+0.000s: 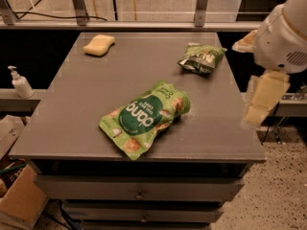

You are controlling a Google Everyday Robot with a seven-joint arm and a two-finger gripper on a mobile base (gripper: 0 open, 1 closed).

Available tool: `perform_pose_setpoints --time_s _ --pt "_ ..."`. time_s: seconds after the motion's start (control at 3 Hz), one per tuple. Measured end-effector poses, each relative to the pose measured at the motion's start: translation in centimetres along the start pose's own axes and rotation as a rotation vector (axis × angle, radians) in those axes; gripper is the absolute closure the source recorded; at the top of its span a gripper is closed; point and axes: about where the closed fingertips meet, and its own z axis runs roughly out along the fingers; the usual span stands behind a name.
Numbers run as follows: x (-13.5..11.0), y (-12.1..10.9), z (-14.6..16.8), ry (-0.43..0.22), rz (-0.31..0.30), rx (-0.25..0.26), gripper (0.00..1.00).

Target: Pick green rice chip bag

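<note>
The green rice chip bag [144, 119] is a large light-green pouch with a dark green oval and white letters. It lies flat near the front middle of the grey table [86, 95]. My gripper [261, 99] hangs off the table's right edge, to the right of the bag and well apart from it. It holds nothing that I can see. The white arm [283, 32] rises above it at the right edge of the view.
A smaller darker-green bag [201, 59] lies at the back right of the table. A yellow sponge [99, 45] lies at the back left. A white pump bottle [20, 83] stands on a ledge to the left. Drawers [139, 193] sit below the tabletop, and a cardboard box [21, 202] is on the floor at the left.
</note>
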Motion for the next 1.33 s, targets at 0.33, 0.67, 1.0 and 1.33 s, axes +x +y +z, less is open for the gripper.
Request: perform_pose_setpoints --time_s 0.33,0.67,1.0,1.33 --pt "-3.9 -0.2 4.1 -0.096 -0.110 -0.040 0.00" --pt "-8.0 -0.1 7.9 -0.197 -0.195 -0.076 0.00" --pt "-11.1 0.2 11.2 -0.267 -0.242 -0.106 0.00" --pt "-13.4 0.3 13.9 -0.315 -0.277 -0.128 0.00"
